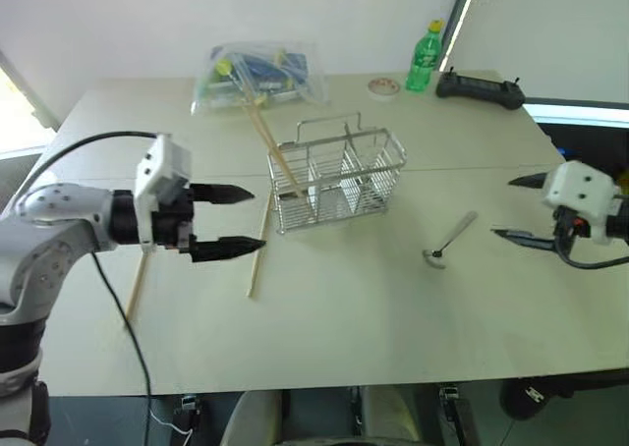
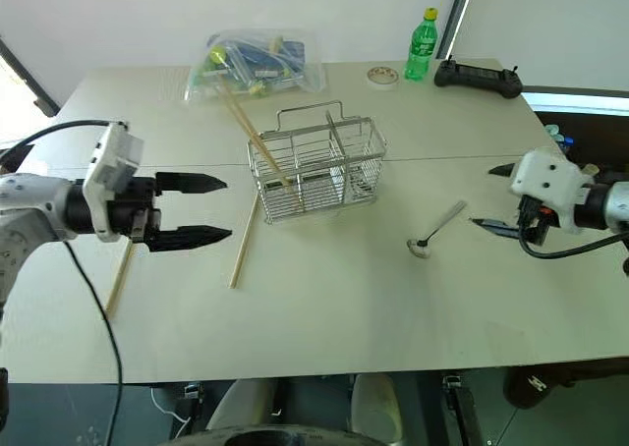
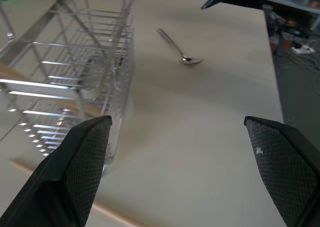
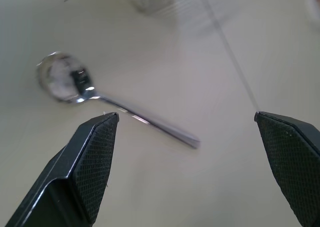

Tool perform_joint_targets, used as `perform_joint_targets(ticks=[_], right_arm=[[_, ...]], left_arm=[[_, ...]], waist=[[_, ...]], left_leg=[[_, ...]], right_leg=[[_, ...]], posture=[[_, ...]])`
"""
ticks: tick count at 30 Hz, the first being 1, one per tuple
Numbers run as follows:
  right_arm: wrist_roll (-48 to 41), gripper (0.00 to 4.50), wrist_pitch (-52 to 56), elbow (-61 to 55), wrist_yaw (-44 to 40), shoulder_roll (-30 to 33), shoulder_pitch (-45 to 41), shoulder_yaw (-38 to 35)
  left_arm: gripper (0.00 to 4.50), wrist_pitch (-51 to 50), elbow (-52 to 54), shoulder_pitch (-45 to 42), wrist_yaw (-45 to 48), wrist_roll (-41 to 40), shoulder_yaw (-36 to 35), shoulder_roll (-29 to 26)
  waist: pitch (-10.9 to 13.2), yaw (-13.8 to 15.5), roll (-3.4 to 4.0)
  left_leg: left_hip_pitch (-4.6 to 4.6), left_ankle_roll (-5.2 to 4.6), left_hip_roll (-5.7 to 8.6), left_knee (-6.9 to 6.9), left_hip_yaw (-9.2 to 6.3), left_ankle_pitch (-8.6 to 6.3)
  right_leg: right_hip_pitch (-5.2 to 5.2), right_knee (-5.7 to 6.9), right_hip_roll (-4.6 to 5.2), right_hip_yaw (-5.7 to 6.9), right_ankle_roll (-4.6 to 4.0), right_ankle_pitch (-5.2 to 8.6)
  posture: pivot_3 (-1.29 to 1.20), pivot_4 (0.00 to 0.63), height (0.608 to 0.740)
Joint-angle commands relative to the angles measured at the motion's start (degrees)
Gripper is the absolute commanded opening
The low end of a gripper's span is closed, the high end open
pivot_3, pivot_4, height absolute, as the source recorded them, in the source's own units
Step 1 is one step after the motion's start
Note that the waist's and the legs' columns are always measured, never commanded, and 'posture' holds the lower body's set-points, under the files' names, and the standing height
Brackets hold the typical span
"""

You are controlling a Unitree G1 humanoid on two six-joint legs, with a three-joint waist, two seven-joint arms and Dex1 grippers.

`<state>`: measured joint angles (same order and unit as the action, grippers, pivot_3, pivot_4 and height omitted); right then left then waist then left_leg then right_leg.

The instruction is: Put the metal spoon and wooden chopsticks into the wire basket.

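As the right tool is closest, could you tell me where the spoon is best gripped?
Probably mid-handle, from above: the spoon lies flat on the table, bowl toward the robot, its slim handle clear of the basket. The open right tool hangs beside it.

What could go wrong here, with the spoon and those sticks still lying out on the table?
The metal spoon lies flat on the table, so the open right gripper may slide off its thin handle. Two wooden chopsticks also lie flat near the open left gripper, hard to pinch. Another already leans out of the wire basket; a nudge might tip it out or shift the basket.
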<state>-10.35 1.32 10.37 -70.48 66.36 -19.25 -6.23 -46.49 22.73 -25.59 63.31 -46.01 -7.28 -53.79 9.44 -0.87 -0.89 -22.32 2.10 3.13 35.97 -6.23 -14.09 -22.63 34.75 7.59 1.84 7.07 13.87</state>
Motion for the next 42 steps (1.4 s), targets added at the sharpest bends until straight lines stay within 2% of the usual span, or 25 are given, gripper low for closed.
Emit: perform_joint_targets(ticks=[1,7,16,20,26,42], right_arm=[[3.12,4.5,-4.97,5.91,-5.17,-1.09,-8.13,5.46],[11.53,4.5,-16.53,21.32,-12.36,-7.6,-22.14,16.82],[18.85,4.5,-28.54,40.08,-18.5,-15.37,-35.04,24.78],[21.16,4.5,-34.04,44.8,-21.62,-16.04,-37.06,27.14],[21.05,4.5,-40.03,48.09,-22.02,-16.3,-38.24,32.09],[26.97,4.5,-49.32,55.36,-22.02,-21.59,-43.59,35.77]], left_arm=[[4.48,-0.73,2.42,-3.66,1.07,-2.34,1.56,0.52],[4.48,-0.59,3.52,-5.84,2.02,-2.46,4.84,1.93],[4.48,-0.39,5.42,-5.54,3.95,-2.04,5.97,0.26],[4.48,-1.07,6.2,-5.39,3.45,-2.93,5.14,-0.25],[4.48,-1.63,7.54,-4.06,2.79,-3.62,4.02,-1.17],[4.48,-3.15,8.75,-4.72,1.12,-6.52,3.69,-1.71]], waist=[[0.02,-0.17,0.04],[0.05,-0.16,-0.01],[0.07,-0.13,-0.01],[0.07,-0.03,-0.01],[0.08,-0.34,0.0],[0.09,-0.32,-0.01]], left_leg=[[-0.01,0.0,0.0,0.0,0.02,0.0],[0.11,0.01,0.04,0.09,0.03,0.01],[0.11,0.06,0.09,0.06,-0.02,0.04],[0.12,0.09,0.09,0.05,-0.06,0.05],[0.14,0.1,0.11,0.07,-0.05,0.06],[0.34,0.21,0.04,0.03,-0.12,0.12]], right_leg=[[-0.05,0.06,0.01,-0.02,0.03,-0.02],[0.01,0.25,-0.01,-0.06,0.11,-0.05],[-0.02,0.33,-0.03,-0.09,0.21,-0.1],[-0.01,0.36,-0.06,-0.09,0.21,-0.1],[0.0,0.38,-0.07,-0.11,0.21,-0.1],[0.1,0.45,-0.24,-0.19,0.17,-0.11]], posture=[[0.0,0.15,0.69],[0.0,0.15,0.69],[0.0,0.15,0.69],[0.0,0.15,0.69],[0.0,0.15,0.69],[0.0,0.15,0.69]])
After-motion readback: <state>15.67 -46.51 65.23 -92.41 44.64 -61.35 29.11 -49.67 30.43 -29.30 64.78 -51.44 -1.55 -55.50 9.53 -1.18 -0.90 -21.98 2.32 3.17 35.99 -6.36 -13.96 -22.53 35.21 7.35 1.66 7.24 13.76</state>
